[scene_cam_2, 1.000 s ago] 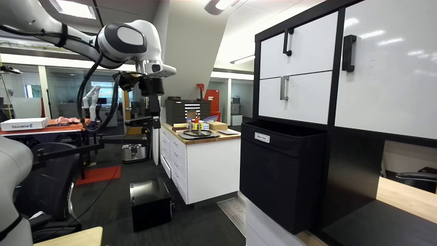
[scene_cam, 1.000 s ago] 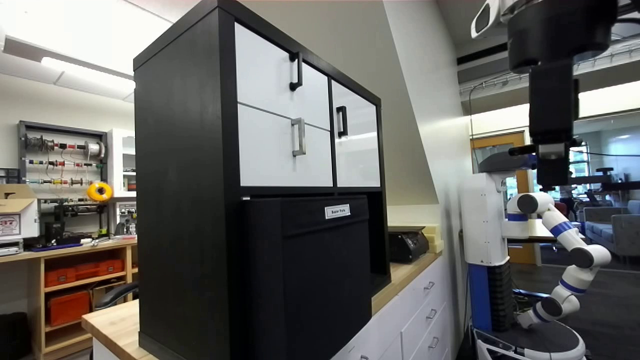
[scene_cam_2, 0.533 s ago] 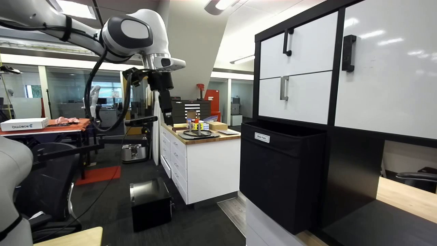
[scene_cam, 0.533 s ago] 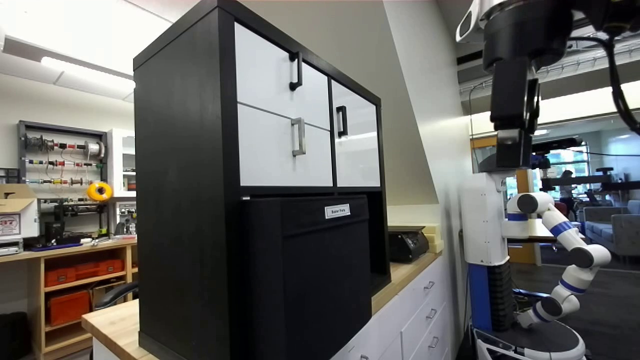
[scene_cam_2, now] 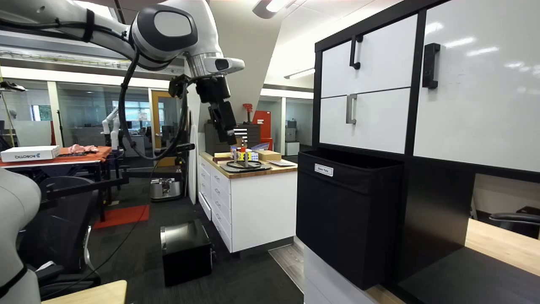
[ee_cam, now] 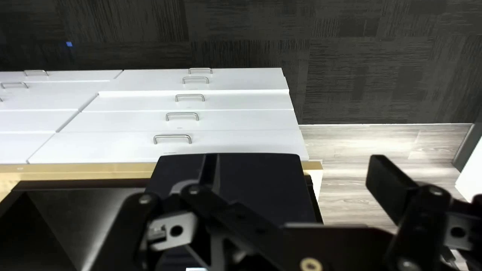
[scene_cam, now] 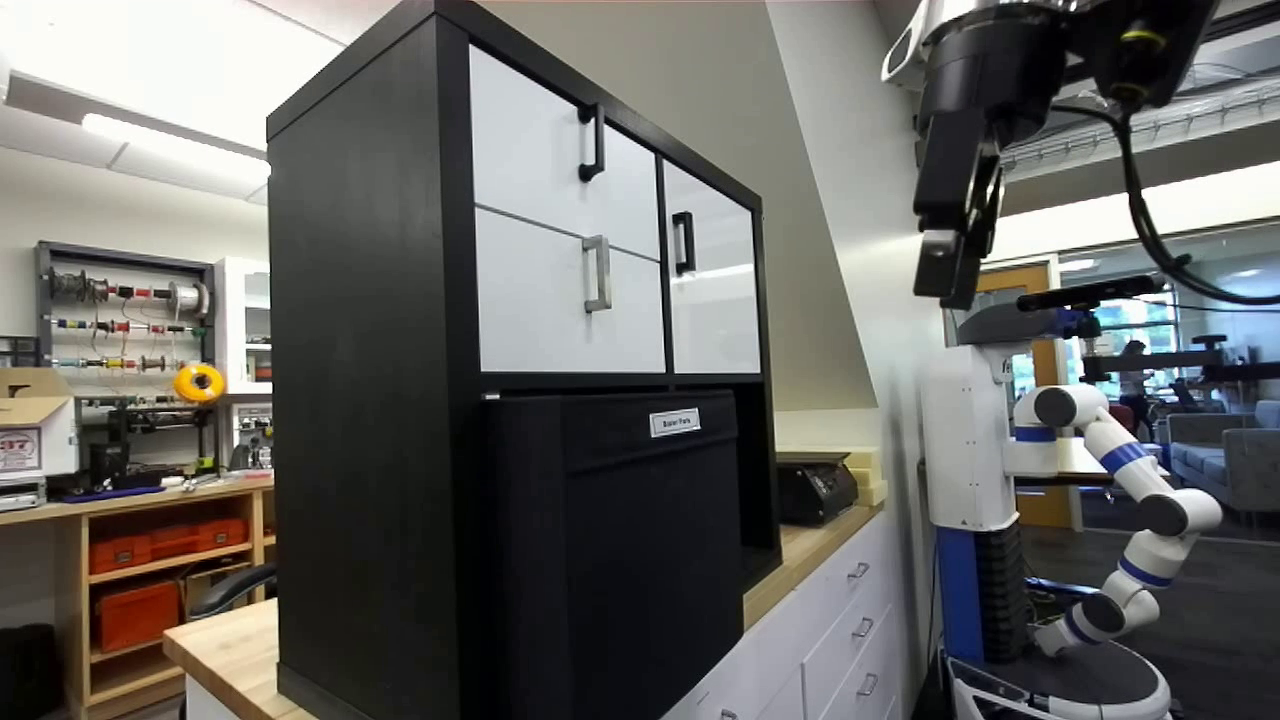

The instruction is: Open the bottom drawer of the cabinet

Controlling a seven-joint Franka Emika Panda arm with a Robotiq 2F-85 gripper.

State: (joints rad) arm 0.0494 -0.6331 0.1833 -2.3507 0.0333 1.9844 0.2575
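Plainly shut: bottom drawer [scene_cam: 550, 305], silver bar handle [scene_cam_2: 349, 109] upright

We place the drawer in the upper half of the black cabinet [scene_cam: 360, 400], below an upper white drawer [scene_cam: 525, 145] with a black bar handle [scene_cam: 599, 145] and above the white-labelled black fabric bin [scene_cam: 650, 530]. We read its white front as flush with the cabinet, facing outward. Long axis: horizontal, running across the cabinet's face. The silver handle, at mid-front, runs the contrary way, its length vertical. Beside the drawer, a white door [scene_cam: 715, 310]; a wooden countertop [scene_cam: 232, 645] carries the cabinet.

Gripper [scene_cam: 950, 288]: in both exterior views we have it out in front of the cabinet, well apart from the silver handle, slanting down and in toward the cabinet. In the wrist view the fingers [ee_cam: 387, 186] stand spread wide, a broad gap between them, nearer parts blurred. Past them we look down on the bin and, beyond, a bank of white base drawers [ee_cam: 237, 119].
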